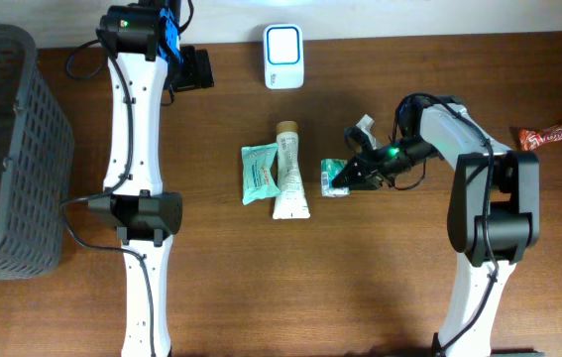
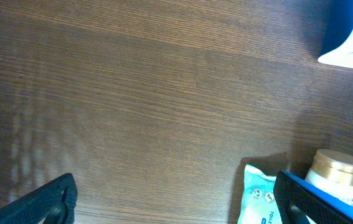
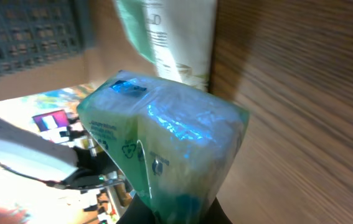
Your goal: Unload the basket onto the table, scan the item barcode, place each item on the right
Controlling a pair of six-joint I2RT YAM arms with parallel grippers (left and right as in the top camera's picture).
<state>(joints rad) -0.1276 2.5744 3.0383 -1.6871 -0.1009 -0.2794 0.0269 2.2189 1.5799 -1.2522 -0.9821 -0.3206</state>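
Observation:
My right gripper (image 1: 348, 178) is shut on a small green plastic packet (image 1: 333, 177), right of the table's middle. In the right wrist view the packet (image 3: 164, 137) fills the centre and its lower end is pinched in the gripper (image 3: 176, 214); no barcode shows on the visible side. A white and blue scanner (image 1: 283, 57) stands at the back centre, and its corner (image 2: 350, 37) shows in the left wrist view. My left gripper (image 1: 197, 69) hangs open and empty left of the scanner, with bare wood between its fingertips (image 2: 45, 199).
A teal wipes packet (image 1: 259, 173) and a white tube with a gold cap (image 1: 288, 171) lie side by side mid-table. A grey basket (image 1: 3, 149) stands at the left edge. A red snack bar (image 1: 554, 133) lies far right.

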